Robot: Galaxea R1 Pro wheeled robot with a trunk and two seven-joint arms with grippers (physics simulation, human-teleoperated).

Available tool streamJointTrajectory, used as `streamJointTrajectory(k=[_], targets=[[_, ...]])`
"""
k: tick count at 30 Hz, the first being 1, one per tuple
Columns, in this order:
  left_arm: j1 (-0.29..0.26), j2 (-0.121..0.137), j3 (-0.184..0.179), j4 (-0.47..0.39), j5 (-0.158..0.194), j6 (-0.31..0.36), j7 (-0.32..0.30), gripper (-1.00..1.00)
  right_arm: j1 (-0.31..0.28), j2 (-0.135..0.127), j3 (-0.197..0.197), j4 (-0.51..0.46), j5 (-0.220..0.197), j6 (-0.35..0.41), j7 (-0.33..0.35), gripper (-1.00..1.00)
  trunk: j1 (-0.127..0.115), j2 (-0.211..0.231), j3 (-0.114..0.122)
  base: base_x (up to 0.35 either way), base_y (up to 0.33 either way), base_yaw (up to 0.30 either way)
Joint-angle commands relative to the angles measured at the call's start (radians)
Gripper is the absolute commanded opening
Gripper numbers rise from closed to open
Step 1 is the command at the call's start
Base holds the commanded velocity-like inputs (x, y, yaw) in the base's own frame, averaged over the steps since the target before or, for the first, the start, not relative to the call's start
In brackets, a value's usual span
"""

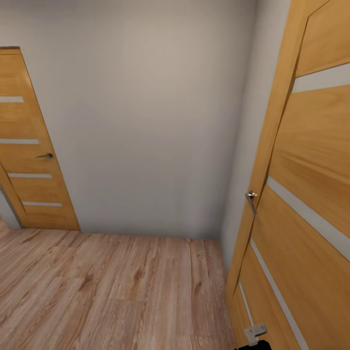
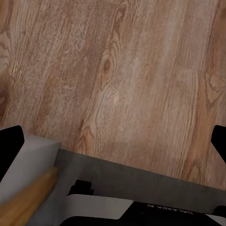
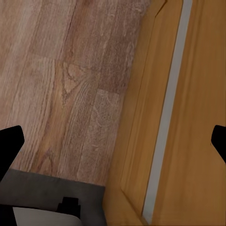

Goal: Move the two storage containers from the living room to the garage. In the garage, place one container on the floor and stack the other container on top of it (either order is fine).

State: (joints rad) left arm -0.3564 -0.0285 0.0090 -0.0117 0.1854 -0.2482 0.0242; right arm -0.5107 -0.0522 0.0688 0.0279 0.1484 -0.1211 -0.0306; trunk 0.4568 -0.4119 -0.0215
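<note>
Beside wooden door (image 1: 311, 194), plank floor (image 1: 107, 291).

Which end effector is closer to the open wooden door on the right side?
Right. The right end effector hangs open directly beside the open door, over its bottom edge. The left end effector hangs open over the plank floor, away from that door.

Soft, even light fills the hallway, with the grey wall (image 1: 146, 112) brightest near its upper middle and dimming toward the corner beside the open door (image 1: 311, 194). No hard shadows fall on the plank floor (image 1: 107, 291); the renders look slightly soft, and the door's edges lean wide-angle.
</note>
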Motion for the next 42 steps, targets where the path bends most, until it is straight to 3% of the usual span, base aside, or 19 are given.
streamJointTrajectory(k=[1,10,42], targets=[[-0.001,0.0,0.0,0.001,0.003,-0.003,0.002,1.0,-0.002,0.0,0.006,0.003,0.005,-0.005,-0.003,1.0,0.001,-0.002,-0.002,0.202,0.0,0.0],[-0.001,0.0,0.0,0.001,0.003,-0.003,0.002,1.0,-0.002,0.0,0.006,0.003,0.005,-0.005,-0.003,1.0,0.001,-0.002,-0.002,0.236,0.0,0.0],[-0.001,0.001,0.0,0.001,0.003,-0.003,0.002,1.0,-0.002,0.0,0.006,0.003,0.005,-0.005,-0.003,1.0,0.001,-0.002,-0.002,0.005,-0.011,0.0]])
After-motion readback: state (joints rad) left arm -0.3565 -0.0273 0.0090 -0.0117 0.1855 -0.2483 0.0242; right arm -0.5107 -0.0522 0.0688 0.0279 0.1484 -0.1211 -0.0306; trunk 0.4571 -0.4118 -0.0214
